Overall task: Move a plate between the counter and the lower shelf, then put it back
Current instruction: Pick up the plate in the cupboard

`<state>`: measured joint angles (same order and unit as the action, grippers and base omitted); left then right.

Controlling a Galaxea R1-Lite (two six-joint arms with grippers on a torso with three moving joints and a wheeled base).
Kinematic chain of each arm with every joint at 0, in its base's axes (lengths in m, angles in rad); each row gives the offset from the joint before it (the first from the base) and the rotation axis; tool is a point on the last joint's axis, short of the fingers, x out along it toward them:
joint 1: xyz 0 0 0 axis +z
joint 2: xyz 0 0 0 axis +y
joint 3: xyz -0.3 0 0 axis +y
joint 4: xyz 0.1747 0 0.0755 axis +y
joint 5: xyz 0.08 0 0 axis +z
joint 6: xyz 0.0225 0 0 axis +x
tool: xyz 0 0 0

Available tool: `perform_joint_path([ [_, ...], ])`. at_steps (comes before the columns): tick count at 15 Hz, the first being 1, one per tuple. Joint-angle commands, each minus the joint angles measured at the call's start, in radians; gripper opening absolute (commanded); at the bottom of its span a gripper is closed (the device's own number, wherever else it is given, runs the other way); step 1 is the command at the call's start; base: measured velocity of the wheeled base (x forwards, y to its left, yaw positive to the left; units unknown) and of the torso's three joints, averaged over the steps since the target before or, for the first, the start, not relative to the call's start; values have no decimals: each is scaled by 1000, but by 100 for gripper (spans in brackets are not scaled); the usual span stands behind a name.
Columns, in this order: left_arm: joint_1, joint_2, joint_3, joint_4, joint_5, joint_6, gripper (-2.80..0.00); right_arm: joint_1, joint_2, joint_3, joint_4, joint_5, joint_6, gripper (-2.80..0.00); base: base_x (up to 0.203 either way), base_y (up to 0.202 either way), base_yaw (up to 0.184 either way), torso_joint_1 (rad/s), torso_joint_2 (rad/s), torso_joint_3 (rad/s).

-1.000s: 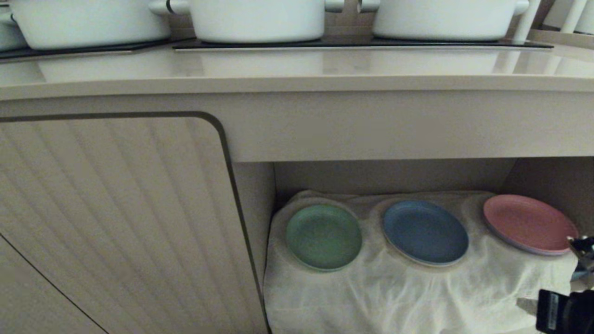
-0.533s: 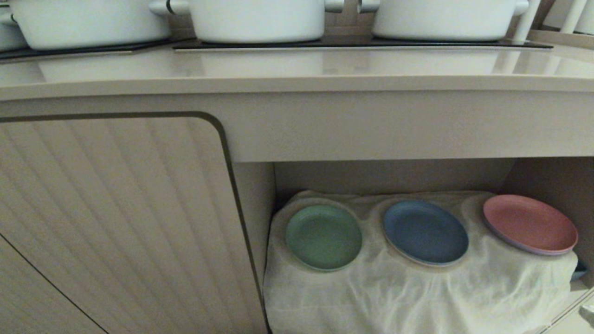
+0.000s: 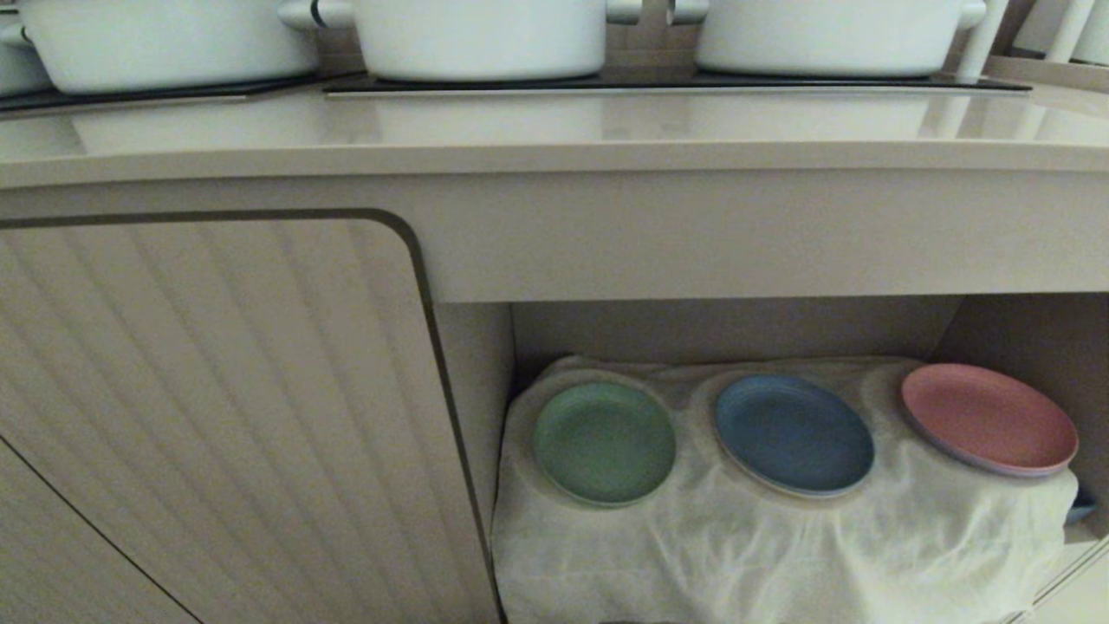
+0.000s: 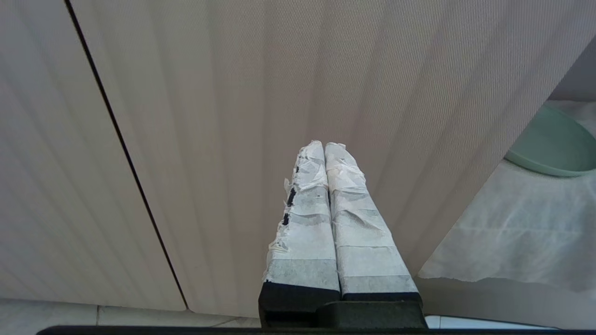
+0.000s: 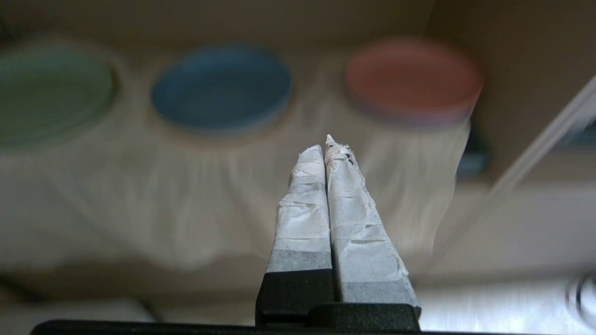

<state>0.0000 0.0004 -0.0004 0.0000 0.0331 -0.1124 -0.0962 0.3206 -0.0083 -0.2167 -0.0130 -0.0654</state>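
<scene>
The mint-green plate (image 3: 604,444) lies flat on the cloth of the lower shelf (image 3: 762,555), at the left of a row of three plates. Its edge also shows in the left wrist view, plate (image 4: 554,146), and it appears blurred in the right wrist view, plate (image 5: 51,93). The beige counter (image 3: 537,130) runs above the shelf with nothing of the task on it. Neither arm shows in the head view. My right gripper (image 5: 325,145) is shut and empty, well in front of the shelf. My left gripper (image 4: 324,148) is shut and empty, facing the ribbed cabinet door.
A blue plate (image 3: 794,433) and a pink plate (image 3: 988,418) share the shelf cloth to the right of the green one. Three white pots (image 3: 481,35) stand on black hob panels (image 3: 676,82) at the counter's back. A ribbed cabinet door (image 3: 217,416) closes off the left side.
My right arm, seen at the lower right of the head view a second ago, has drawn back out of that view. The plates have not moved.
</scene>
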Motion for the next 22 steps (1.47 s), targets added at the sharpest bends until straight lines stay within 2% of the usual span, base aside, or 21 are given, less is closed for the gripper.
perform_joint_path([
  [1, 0, 0, 0, 0, 1, -1, -280, 3, -35, 8, -41, 1, -5, -280, 0, 0, 0, 0, 0, 0],
  [4, 0, 0, 0, 0, 1, -1, -280, 53, -69, 8, -30, 2, 6, -280, 0, 0, 0, 0, 0, 0],
  [9, 0, 0, 0, 0, 1, -1, -280, 93, -310, 8, 124, 21, 17, -280, 0, 0, 0, 0, 0, 0],
  [13, 0, 0, 0, 0, 1, -1, -280, 95, -321, 8, 115, 22, 21, -280, 0, 0, 0, 0, 0, 0],
  [17, 0, 0, -1, 0, 1, -1, -280, 95, -321, 8, 115, 8, 59, -280, 0, 0, 0, 0, 0, 0],
  [19, 0, 0, -1, 0, 1, -1, -280, 96, -321, 8, 120, -1, 105, -280, 0, 0, 0, 0, 0, 0],
  [22, 0, 0, 0, 0, 1, -1, -280, 96, -321, 8, 115, -4, 106, -280, 0, 0, 0, 0, 0, 0],
])
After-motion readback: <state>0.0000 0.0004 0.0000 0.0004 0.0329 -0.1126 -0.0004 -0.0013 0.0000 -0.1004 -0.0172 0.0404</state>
